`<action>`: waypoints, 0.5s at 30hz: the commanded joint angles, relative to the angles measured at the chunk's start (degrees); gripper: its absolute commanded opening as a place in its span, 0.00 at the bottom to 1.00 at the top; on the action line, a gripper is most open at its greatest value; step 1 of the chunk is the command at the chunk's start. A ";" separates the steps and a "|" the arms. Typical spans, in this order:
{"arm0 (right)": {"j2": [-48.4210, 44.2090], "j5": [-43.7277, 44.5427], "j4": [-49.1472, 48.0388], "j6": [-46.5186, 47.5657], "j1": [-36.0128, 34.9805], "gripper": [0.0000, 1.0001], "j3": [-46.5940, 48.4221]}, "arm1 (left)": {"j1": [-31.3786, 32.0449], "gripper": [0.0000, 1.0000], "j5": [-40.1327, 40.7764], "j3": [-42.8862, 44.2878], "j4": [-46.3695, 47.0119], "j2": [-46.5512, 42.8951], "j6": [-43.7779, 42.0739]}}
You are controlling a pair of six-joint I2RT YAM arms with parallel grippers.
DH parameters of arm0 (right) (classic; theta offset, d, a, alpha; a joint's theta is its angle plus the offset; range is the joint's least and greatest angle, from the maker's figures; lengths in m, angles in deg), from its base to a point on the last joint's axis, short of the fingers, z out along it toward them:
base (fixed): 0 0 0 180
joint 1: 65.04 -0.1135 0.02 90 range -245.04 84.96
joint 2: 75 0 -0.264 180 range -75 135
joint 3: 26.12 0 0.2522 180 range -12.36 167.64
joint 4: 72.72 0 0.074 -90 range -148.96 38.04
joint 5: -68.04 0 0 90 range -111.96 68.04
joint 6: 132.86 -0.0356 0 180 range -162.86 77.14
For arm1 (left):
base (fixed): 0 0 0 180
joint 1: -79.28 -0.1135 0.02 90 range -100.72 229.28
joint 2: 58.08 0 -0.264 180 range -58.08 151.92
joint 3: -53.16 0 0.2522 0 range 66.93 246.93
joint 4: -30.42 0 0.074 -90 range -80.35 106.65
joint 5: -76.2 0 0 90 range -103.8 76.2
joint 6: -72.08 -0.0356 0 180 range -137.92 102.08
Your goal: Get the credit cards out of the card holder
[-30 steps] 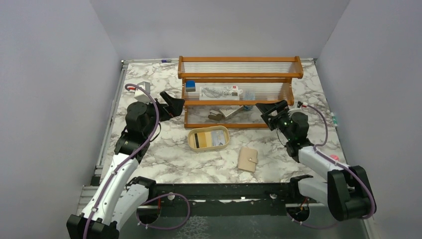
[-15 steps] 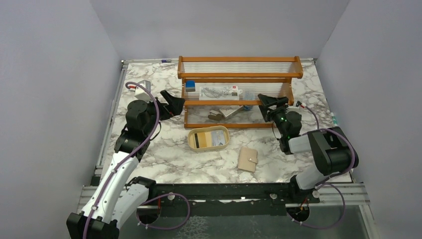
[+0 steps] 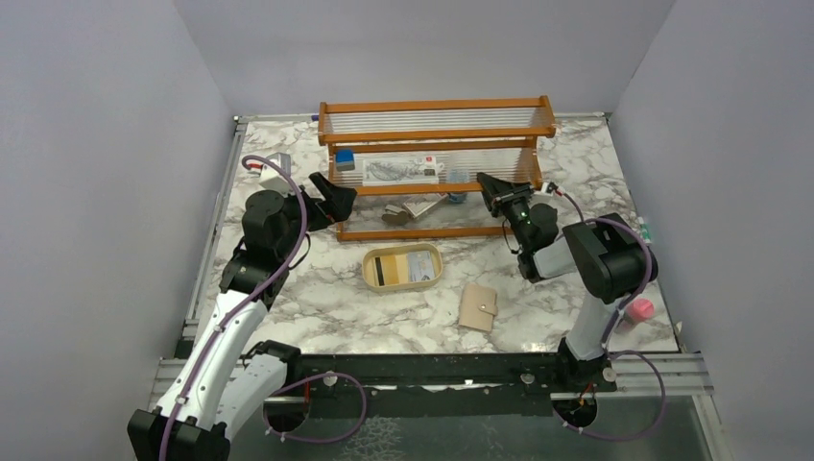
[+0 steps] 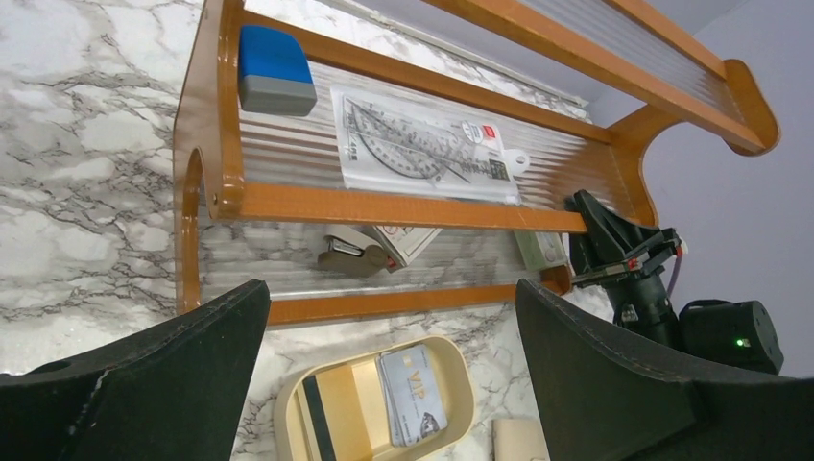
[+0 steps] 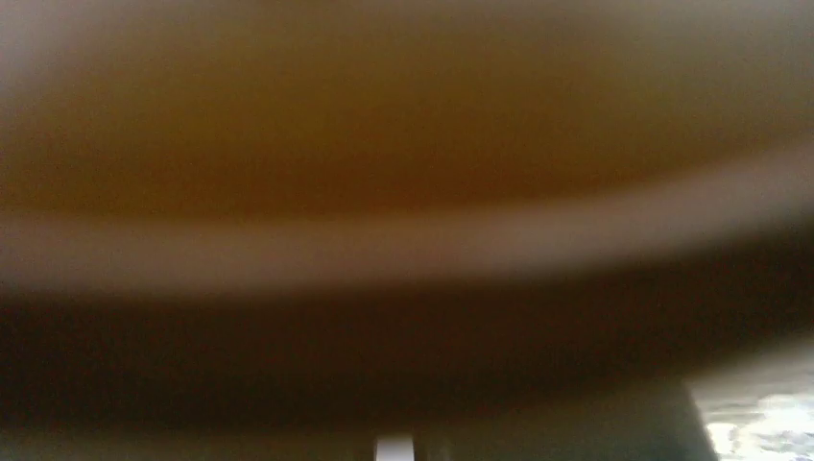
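The tan card holder (image 3: 477, 307) lies shut on the marble table, right of the middle; only its corner (image 4: 519, 445) shows in the left wrist view. Credit cards lie in the oval cream tray (image 3: 369, 279): a light blue one (image 4: 413, 394) and a yellowish one with a black stripe (image 4: 322, 423). My left gripper (image 3: 335, 200) hangs open above the table behind the tray, empty. My right gripper (image 3: 491, 185) presses against the right end of the wooden shelf (image 3: 432, 134), its jaws drawn together to a narrow wedge. The right wrist view is a brown blur.
The shelf holds a blue eraser (image 4: 274, 69), a packaged protractor set (image 4: 422, 144) and a stapler (image 4: 350, 257). A white camera (image 3: 274, 175) sits on my left arm's wrist. A pink object (image 3: 640, 309) lies by the right arm's base.
My right arm swung left and its jaws closed. The wooden shelf shifted left and back with it. The left arm stayed where it was.
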 commanded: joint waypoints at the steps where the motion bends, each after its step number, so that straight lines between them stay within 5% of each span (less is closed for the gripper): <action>1: 3.29 -2.46 -5.00 -1.61 -1.65 0.07 5.06 | -0.26 0.99 0.84 2.04 -1.15 -0.80 -1.04; 9: 6.62 -9.64 14.07 6.20 -5.56 0.01 23.61 | -0.26 0.99 2.68 4.57 -3.59 -1.41 -3.24; 15: 16.78 -10.00 19.61 6.99 -10.42 0.01 38.66 | -0.26 0.99 4.07 5.55 -5.24 -1.51 -4.62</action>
